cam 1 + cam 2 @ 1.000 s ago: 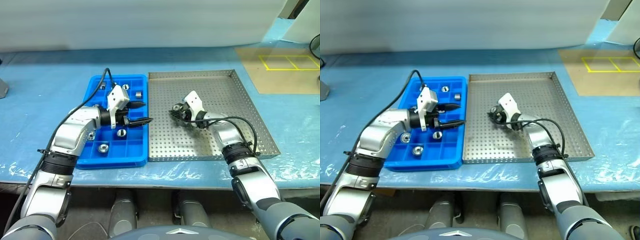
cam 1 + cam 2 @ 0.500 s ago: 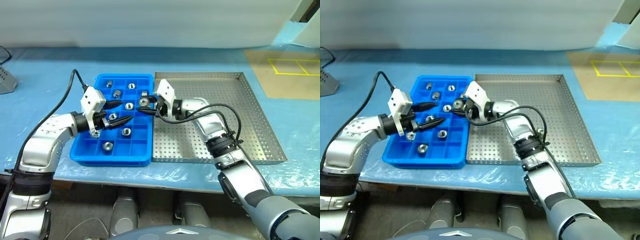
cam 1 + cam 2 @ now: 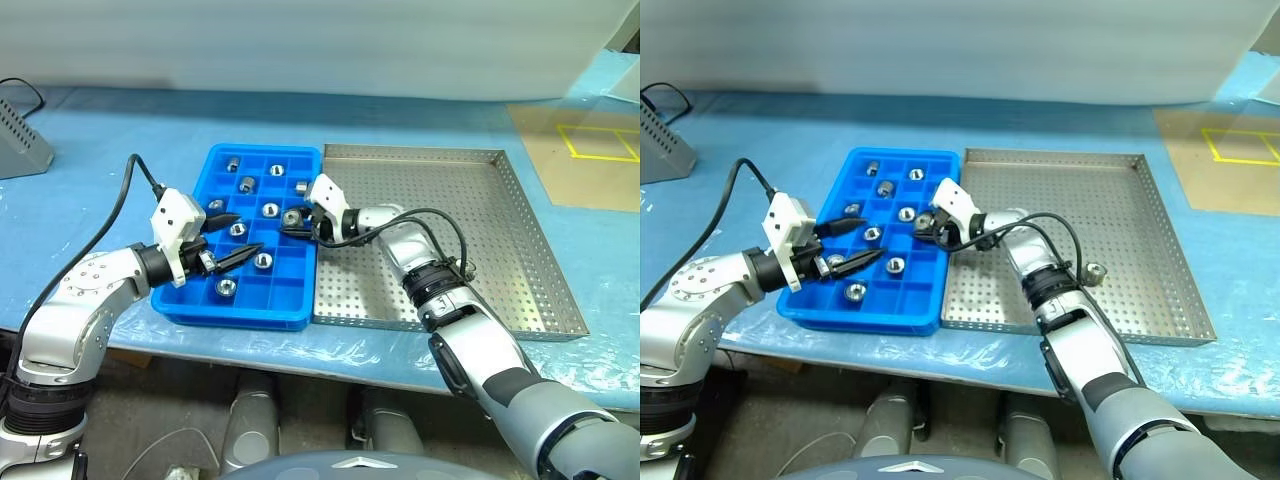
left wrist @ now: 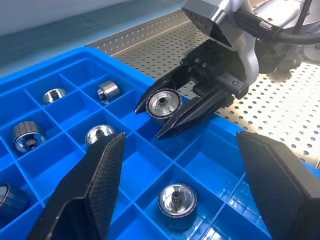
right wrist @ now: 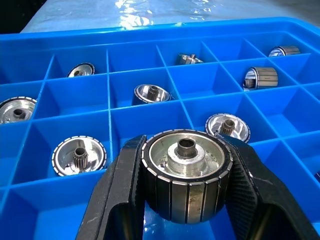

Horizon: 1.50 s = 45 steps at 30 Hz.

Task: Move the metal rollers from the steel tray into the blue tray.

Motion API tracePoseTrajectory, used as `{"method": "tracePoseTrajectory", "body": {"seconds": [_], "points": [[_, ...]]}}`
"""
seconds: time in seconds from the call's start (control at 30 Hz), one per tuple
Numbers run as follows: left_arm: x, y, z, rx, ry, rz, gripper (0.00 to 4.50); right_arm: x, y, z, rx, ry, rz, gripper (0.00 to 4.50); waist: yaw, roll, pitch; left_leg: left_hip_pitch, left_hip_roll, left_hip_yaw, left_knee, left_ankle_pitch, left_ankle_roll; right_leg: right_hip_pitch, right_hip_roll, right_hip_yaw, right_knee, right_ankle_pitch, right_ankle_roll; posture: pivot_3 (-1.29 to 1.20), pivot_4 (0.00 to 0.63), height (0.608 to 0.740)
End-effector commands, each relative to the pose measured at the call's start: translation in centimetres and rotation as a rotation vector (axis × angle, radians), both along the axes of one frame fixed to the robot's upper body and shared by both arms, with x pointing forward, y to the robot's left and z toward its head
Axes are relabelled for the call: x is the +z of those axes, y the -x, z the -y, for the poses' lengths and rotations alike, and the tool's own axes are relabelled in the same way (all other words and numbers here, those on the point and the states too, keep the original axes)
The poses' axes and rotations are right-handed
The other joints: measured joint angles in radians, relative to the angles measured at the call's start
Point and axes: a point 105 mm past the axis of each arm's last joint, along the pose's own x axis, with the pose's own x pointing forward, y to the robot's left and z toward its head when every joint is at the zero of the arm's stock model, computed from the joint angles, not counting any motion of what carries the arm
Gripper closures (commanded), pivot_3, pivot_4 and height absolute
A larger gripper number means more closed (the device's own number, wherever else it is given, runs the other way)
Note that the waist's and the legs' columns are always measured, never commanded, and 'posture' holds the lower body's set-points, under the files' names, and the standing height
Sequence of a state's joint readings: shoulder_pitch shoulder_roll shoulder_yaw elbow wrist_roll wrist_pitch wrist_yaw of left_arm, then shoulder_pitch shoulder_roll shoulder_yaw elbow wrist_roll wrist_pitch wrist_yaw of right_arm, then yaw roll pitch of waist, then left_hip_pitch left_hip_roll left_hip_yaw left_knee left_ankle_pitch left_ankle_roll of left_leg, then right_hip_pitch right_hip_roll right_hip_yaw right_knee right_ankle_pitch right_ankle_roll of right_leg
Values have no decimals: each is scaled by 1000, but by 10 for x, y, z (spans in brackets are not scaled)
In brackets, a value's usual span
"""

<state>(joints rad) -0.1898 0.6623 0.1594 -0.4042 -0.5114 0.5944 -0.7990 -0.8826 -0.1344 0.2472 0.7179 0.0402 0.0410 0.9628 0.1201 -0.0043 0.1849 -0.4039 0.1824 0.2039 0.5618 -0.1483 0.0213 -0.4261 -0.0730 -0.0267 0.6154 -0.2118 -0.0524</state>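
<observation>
- Now that the shiny silver ridged metal roller (image 4: 163, 104) has come across from the grey perforated steel tray (image 3: 480, 215), it hangs over a right-hand cell of the bright blue compartmented plastic tray (image 3: 200, 310).
- My right gripper (image 4: 156, 113) has the roller clamped between its black fingers, jaws parted only by its width; I judge the release is next.
- My left gripper (image 3: 233, 240) has drawn back over the blue tray, fingers spread, empty.
- One more roller (image 3: 1095, 270) lies in the steel tray.

glossy blue tray (image 3: 292, 305) plastic, shiny ribbed metal rollers (image 5: 186, 175).
</observation>
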Motion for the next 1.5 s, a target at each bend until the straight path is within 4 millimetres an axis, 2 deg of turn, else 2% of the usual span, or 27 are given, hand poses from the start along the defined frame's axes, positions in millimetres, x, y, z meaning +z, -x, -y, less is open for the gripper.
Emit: {"method": "tracePoseTrajectory", "body": {"seconds": [0.03, 0.1, 0.3, 0.43, 0.53, 0.6, 0.7, 0.77, 0.8, 0.97, 1.03, 1.2, 1.37, 1.5], "points": [[9, -1, 3, -21, 0, 35, 734, 15, 3, -3, 20, -43, 48, 1462, 1, 0, 0, 0, 0, 0, 0, 0, 0, 0, 0, 0, 0, 0, 0, 204, 150, 740], [9, -3, 4, -31, -3, 34, 734, 14, 4, -2, 20, -45, 30, 834, 1, 0, 0, 0, 0, 0, 0, 0, 0, 0, 0, 0, 0, 0, 0, 192, 150, 740], [9, -9, 11, -73, 1, 33, 734, 26, -3, 10, -44, -65, 73, 834, 0, 0, 0, 0, 0, 0, 0, 1, -1, 0, 0, 0, 0, 0, 0, 120, 150, 740], [9, -16, 20, -122, 12, 33, 734, 48, -13, 32, -126, -113, 117, 834, -2, 0, 0, 0, 0, 0, 0, 1, -1, 0, 0, 0, 0, 0, 0, 52, 150, 740], [9, -26, 33, -185, 18, 36, 734, 62, -16, 57, -194, -114, 158, 834, -6, 0, 0, 0, -1, 0, 1, 1, -2, 0, 0, 0, 1, 0, 0, -23, 150, 740], [10, -32, 42, -227, 22, 41, 734, 61, -14, 74, -236, -77, 169, 834, -10, 0, 0, 0, -1, 0, 1, 1, -2, 1, 0, 1, 1, 0, 0, -70, 150, 740], [8, -41, 55, -284, 19, 44, 734, 47, -7, 105, -301, 21, 175, 834, -29, -1, -1, 1, -1, 0, 1, 3, -4, 1, 0, 1, 0, 0, 1, -154, 150, 740], [7, -48, 63, -320, 23, 44, 734, 43, 0, 132, -372, 47, 168, 834, -39, -1, -1, 1, -2, 0, 1, 3, -4, 2, 0, 1, -1, 0, 1, -198, 150, 740], [8, -49, 66, -331, 27, 44, 734, 43, 3, 139, -391, 51, 164, 834, -49, -1, 0, 1, -2, 0, 1, 3, -4, 2, 0, 1, -1, 0, 1, -221, 150, 740], [7, -50, 95, -443, 57, 40, 734, 35, 18, 187, -558, 90, 134, 834, -92, -1, -1, 0, -2, 1, 1, 1, -1, 1, 0, 2, -2, 0, 1, -293, 150, 740], [5, -46, 108, -497, 68, 31, 734, 30, 24, 200, -608, 104, 121, 834, -107, -1, -1, 1, -2, 1, 1, 0, 0, 2, 0, 2, -2, 0, 1, -320, 150, 740], [-1, -41, 126, -571, 73, 16, 734, 21, 34, 205, -646, 113, 94, 834, -140, -1, -1, 1, -2, 1, 2, 0, 2, 2, 1, 2, -3, 0, 1, -363, 150, 740], [-4, -43, 126, -571, 80, 8, 734, 15, 35, 205, -662, 114, 78, 834, -147, -1, -1, 1, -2, 1, 4, -1, 3, 3, 1, 1, -3, 1, 1, -358, 150, 740], [-6, -43, 122, -560, 81, 7, 734, 3, 33, 213, -690, 127, 42, 834, -147, -1, -1, 0, -2, 1, 6, -2, 5, 5, 0, 1, -5, 1, 2, -339, 150, 740]]}}
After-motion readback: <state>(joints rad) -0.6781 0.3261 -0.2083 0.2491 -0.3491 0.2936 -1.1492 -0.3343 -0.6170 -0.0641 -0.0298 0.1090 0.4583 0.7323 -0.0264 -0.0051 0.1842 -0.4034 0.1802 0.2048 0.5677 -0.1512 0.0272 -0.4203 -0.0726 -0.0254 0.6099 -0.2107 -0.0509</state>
